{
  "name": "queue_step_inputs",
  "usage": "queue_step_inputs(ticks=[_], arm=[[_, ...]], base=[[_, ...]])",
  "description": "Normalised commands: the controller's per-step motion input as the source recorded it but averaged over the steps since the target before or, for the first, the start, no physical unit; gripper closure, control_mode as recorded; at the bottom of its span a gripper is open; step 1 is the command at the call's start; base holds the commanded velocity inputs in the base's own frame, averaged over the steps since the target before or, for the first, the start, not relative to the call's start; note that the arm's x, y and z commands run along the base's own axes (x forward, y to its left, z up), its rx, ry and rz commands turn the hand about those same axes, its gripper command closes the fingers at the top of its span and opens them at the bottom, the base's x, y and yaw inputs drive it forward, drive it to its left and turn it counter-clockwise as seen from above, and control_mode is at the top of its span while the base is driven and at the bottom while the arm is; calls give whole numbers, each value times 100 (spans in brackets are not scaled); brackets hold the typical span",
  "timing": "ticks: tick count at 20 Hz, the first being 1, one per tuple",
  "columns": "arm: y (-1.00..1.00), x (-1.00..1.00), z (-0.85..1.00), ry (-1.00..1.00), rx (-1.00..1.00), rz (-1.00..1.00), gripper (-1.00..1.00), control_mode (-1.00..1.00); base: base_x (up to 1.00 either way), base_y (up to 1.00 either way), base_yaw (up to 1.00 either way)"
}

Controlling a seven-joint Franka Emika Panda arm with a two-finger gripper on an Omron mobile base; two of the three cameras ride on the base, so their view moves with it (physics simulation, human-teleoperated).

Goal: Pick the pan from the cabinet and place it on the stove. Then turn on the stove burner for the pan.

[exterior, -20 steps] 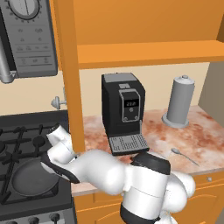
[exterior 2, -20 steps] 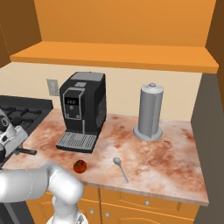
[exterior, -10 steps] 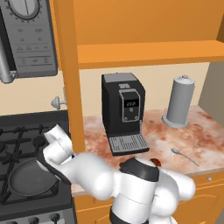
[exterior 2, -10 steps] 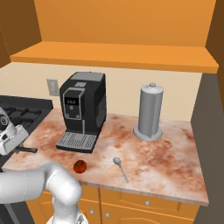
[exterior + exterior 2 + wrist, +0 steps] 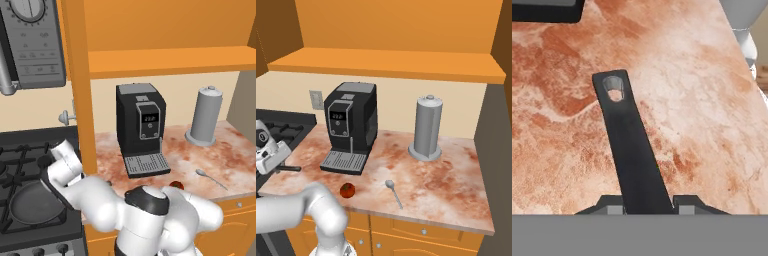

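The dark grey pan (image 5: 31, 209) lies flat on the front right grate of the black stove (image 5: 20, 150), covering its stove burner. Its black handle (image 5: 632, 160) reaches out over the marble counter, and its end with a hanging hole shows in the hand view. My gripper (image 5: 648, 204) straddles that handle, one fingertip close against each side; I cannot make out a gap or a firm squeeze. The white hand with the gripper (image 5: 52, 181) hangs low over the stove's right edge, and the gripper (image 5: 278, 166) shows at the far left in the right base view. The orange cabinet (image 5: 165, 60) stands open above the counter.
A black coffee machine (image 5: 142, 127) stands on the marble counter (image 5: 210, 160), with a grey canister (image 5: 206, 116) to its right. A spoon (image 5: 393, 191) and a small red fruit (image 5: 347, 189) lie near the front edge. The grey microwave (image 5: 32, 42) hangs above the stove.
The arm's elbow and forearm have swung a little while the hand stayed almost in place over the handle. The pan has shifted slightly left.
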Motion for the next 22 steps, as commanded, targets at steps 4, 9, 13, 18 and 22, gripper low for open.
queue_step_inputs(ticks=[4, 9, 13, 18, 22], arm=[[2, 25, -23, 0, -2, -9, 100, -100], [5, 22, -23, 0, -2, -11, 100, -100], [12, 18, -17, 0, -2, -14, 100, -100], [7, 14, -10, 0, -1, -17, 100, -100], [4, 6, -7, 0, 0, -17, 100, -100]], base=[[0, 0, 0], [0, 0, 0], [0, 0, 0], [0, 0, 0], [0, 0, 0]])
